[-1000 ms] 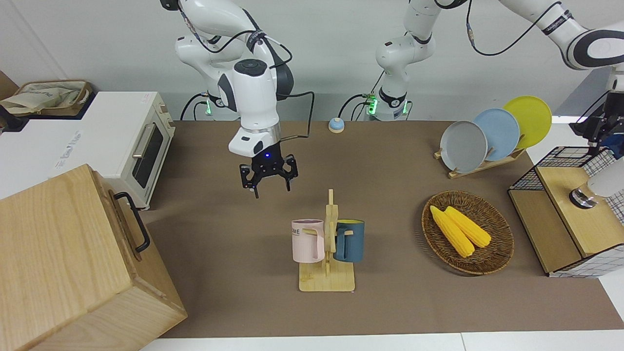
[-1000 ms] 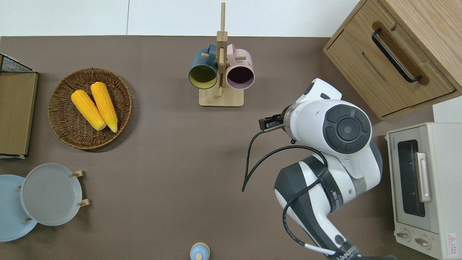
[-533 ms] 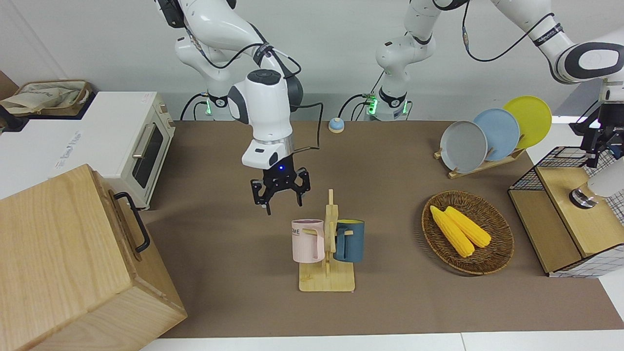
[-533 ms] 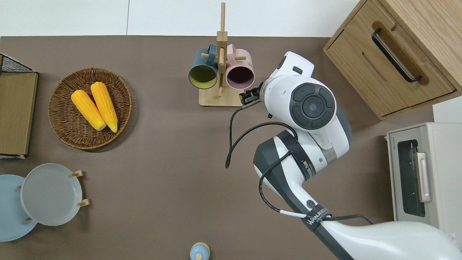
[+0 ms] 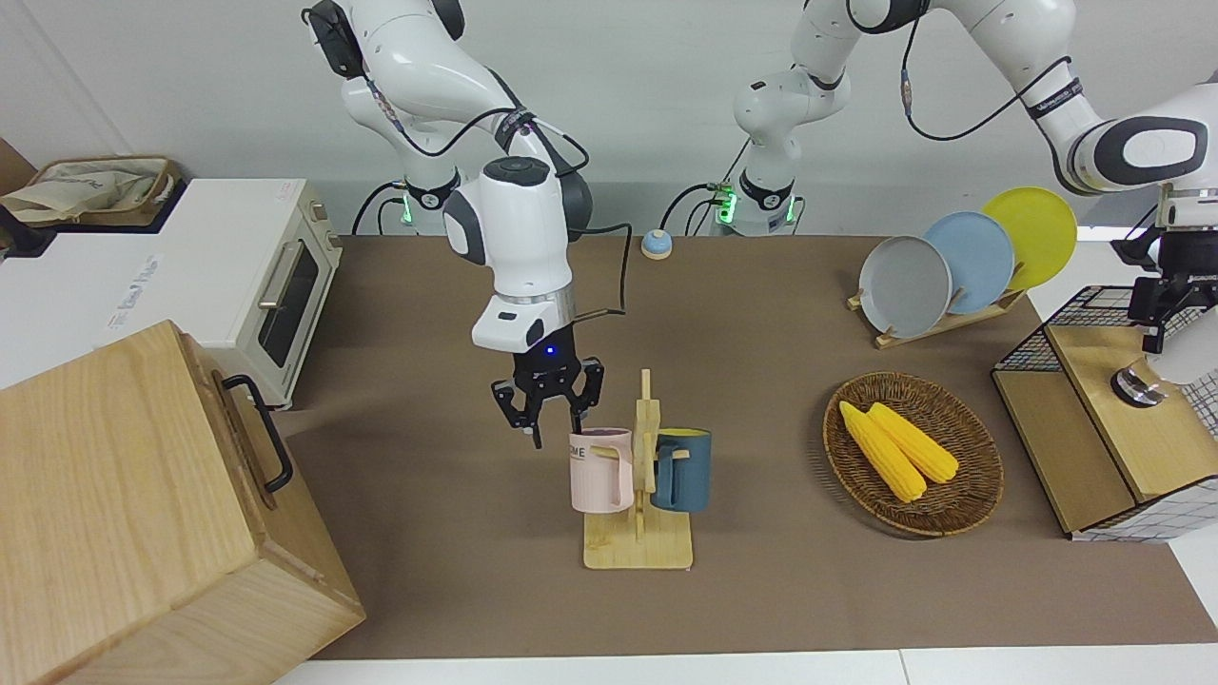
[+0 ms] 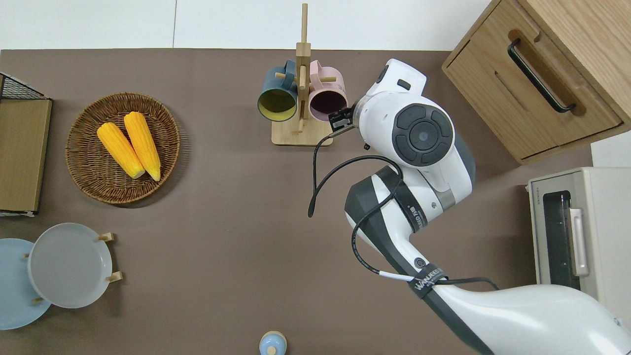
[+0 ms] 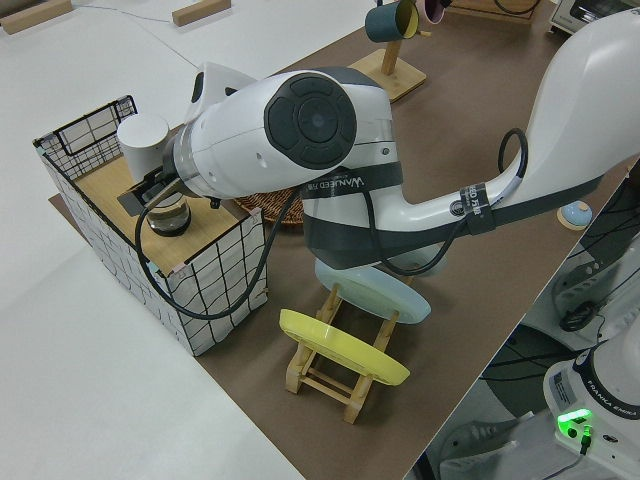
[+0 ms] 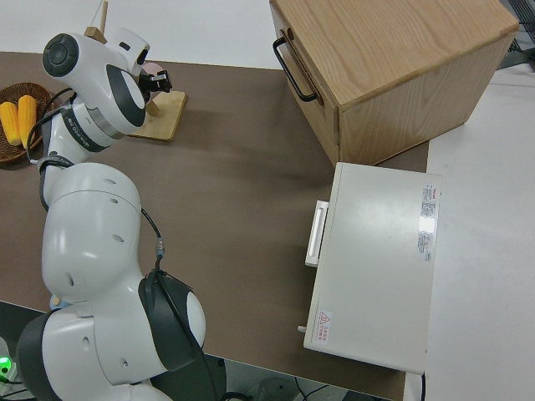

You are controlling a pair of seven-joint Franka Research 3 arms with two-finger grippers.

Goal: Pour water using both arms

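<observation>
My right gripper (image 5: 550, 419) is open and points down just above the rim of a pink mug (image 5: 599, 468). The pink mug hangs on a wooden mug rack (image 5: 638, 550) beside a dark blue mug (image 5: 681, 471). In the overhead view the right wrist hides most of the right gripper (image 6: 340, 117), which sits at the edge of the pink mug (image 6: 328, 97). My left gripper (image 5: 1163, 328) is over a white bottle (image 5: 1185, 354) with a silver end. The bottle rests on a wooden shelf in a wire basket (image 5: 1085, 309). In the left side view the left gripper (image 7: 148, 195) is right at the bottle (image 7: 143, 140).
A wicker basket (image 5: 971, 495) holds two corn cobs (image 5: 899, 449). A plate rack (image 5: 937, 323) stands nearer to the robots. A toaster oven (image 5: 285, 285) and a wooden cabinet (image 5: 124, 514) stand at the right arm's end. A small blue bell (image 5: 656, 244) is between the arm bases.
My right gripper has moved toward the mug rack and is now at the pink mug's rim. My left gripper has shifted slightly over the wire basket.
</observation>
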